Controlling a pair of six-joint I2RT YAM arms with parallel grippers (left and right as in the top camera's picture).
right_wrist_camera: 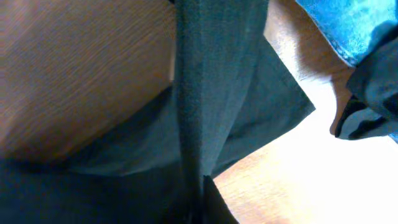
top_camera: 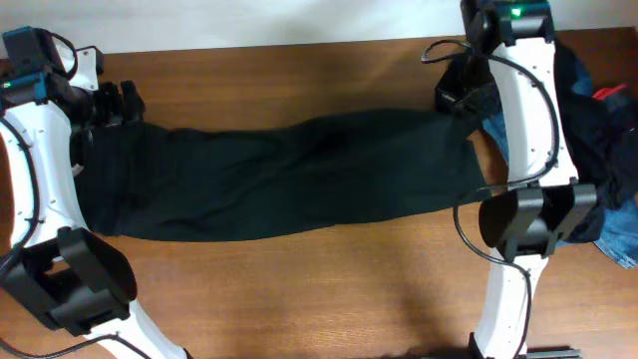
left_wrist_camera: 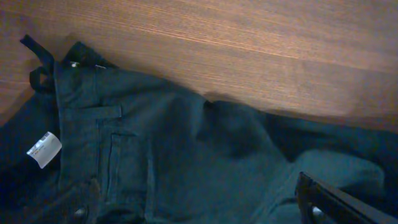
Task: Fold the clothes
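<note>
Black trousers [top_camera: 299,175] lay stretched across the wooden table [top_camera: 299,70] from 9 o'clock to 3 o'clock, waist at the 9 o'clock end and rumpled along their length. The far hem was drawn up into a taut ridge towards 1 o'clock, where the right gripper [top_camera: 461,95] pinched the cloth. In the right wrist view its fingers were lost against the dark fabric, and only the folds converging on them gave the hold away.

The left gripper [top_camera: 118,100] hung over the waistband at 10 o'clock. Its wrist camera caught both fingers [left_wrist_camera: 339,202], spread wide at the lower edge. The same view showed a belt loop [left_wrist_camera: 38,56] and a white tag [left_wrist_camera: 44,149], its print too small to read.

At 3 o'clock a heap [top_camera: 598,150] of dark clothes sat half behind the right arm and ran off the frame. Blue jeans [top_camera: 623,239] showed at the lower edge of the heap and a red piece [top_camera: 610,92] at the top. The separate garments in the heap could not be made out.
</note>
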